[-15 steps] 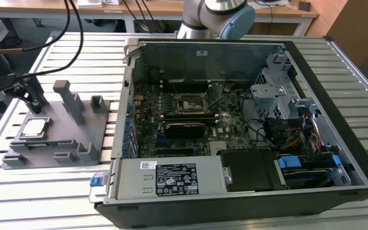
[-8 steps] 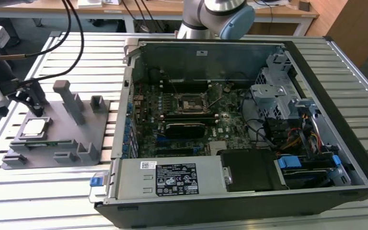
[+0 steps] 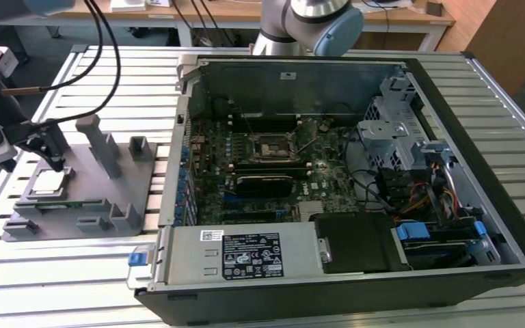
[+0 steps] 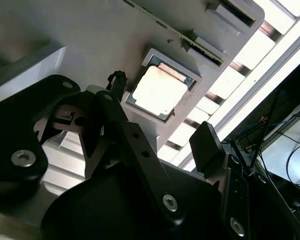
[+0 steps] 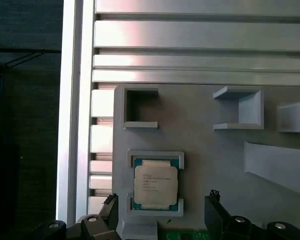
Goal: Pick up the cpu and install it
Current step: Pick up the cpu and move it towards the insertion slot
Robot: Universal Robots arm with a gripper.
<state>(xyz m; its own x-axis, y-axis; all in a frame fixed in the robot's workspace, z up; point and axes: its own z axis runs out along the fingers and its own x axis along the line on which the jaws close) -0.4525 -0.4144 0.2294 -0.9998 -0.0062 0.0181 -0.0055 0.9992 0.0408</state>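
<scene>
Exterior view: my arm (image 3: 313, 24) is cut off by the top edge, and the wrist above my gripper (image 3: 47, 156) runs off the exterior view's left edge. The fingertips do not touch the cpu (image 3: 47, 182) below them.

First wrist view: the bottom edge crops my fingers (image 5: 212, 210) just below their tips and leaves a thin green strip of the memory stick (image 5: 182, 235). The print on the cpu's lid is too small to read.

Second wrist view: my gripper's dark body hides much of the grey fixture (image 4: 90, 35), and one fingertip (image 4: 117, 82) overlaps the rim of the cpu's pocket.
</scene>
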